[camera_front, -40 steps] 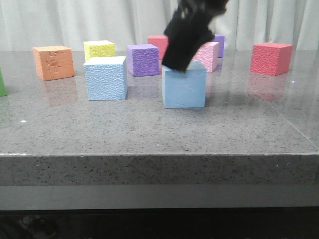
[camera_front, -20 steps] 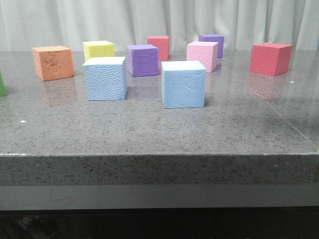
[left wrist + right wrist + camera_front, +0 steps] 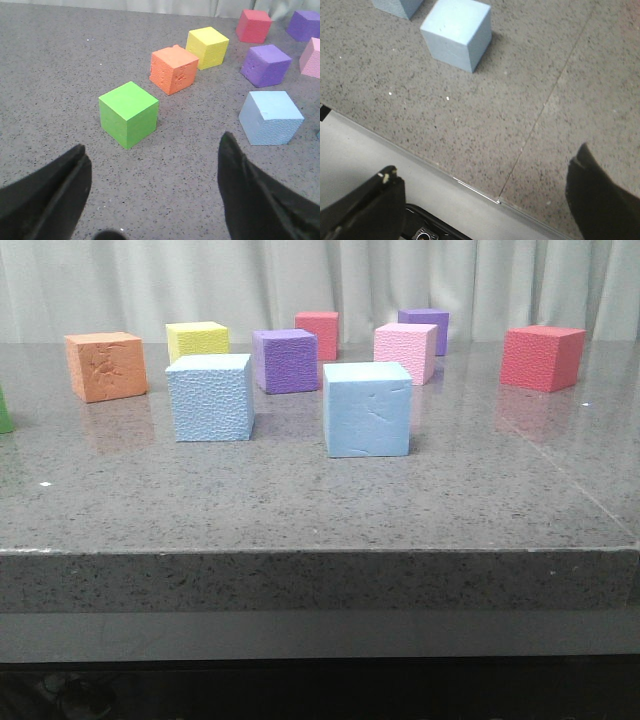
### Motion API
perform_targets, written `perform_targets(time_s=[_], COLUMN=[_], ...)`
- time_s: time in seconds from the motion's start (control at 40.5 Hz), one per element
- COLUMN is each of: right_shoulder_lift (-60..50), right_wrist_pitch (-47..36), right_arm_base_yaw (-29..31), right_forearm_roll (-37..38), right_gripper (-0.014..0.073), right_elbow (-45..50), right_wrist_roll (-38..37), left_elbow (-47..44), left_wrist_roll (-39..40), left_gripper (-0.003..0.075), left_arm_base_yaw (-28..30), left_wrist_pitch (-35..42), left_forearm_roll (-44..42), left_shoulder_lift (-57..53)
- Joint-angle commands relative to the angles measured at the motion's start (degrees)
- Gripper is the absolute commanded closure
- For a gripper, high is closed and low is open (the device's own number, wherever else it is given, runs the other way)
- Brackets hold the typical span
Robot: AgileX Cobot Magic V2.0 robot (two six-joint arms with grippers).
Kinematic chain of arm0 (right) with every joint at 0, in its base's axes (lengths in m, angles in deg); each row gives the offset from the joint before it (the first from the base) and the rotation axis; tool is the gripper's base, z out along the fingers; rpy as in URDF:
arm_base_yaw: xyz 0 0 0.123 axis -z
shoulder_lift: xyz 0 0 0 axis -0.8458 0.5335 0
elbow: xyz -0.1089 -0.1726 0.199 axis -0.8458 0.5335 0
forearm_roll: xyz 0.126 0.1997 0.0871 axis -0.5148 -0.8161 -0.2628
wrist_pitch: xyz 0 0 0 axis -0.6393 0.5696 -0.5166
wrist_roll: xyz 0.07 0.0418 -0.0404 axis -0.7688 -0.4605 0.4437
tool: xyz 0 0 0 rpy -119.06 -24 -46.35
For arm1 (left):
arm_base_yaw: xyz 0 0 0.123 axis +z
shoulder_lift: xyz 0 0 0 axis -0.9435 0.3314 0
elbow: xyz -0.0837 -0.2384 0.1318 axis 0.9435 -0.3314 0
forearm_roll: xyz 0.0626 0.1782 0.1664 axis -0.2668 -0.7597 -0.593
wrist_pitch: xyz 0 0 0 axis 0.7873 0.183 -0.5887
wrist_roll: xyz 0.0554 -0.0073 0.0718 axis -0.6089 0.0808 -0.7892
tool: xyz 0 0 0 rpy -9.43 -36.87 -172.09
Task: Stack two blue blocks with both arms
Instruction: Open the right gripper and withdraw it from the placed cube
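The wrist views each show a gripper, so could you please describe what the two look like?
Both are matte black. The left gripper has two broad, wedge-shaped fingers tapering to blunt tips. The right gripper looks alike; one finger carries small pale specks near its tip. No cables or other markings show.

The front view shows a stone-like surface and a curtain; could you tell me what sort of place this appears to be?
Probably a staged robot test bench rather than a home: a speckled grey countertop, a plain pale curtain as backdrop, and coloured foam cubes laid out on it, including two blue blocks.
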Motion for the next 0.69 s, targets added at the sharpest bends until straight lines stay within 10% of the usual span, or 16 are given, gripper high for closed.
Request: perform_targets(time_s=[0.0, 0.667], right_shoulder_lift=[-2.0, -1.8], right_wrist_pitch=[-3.2, -3.0], right_arm_base_yaw=[0.2, 0.2], right_forearm_roll=[0.5, 0.5], right_gripper=[-0.0059, -0.0059], right_elbow=[-0.6, -0.6], right_wrist_roll=[-0.9, -0.9], left_elbow=[2.0, 21.5], left_wrist_roll=[-4.0, -7.2], left_gripper=[0.0208, 0.0095], left_arm_base_yaw=[-2.7, -26.6], left_wrist_pitch=[4.4, 5.8], left_forearm_roll=[4.2, 2.5], left_shoulder_lift=[0.6, 31.5])
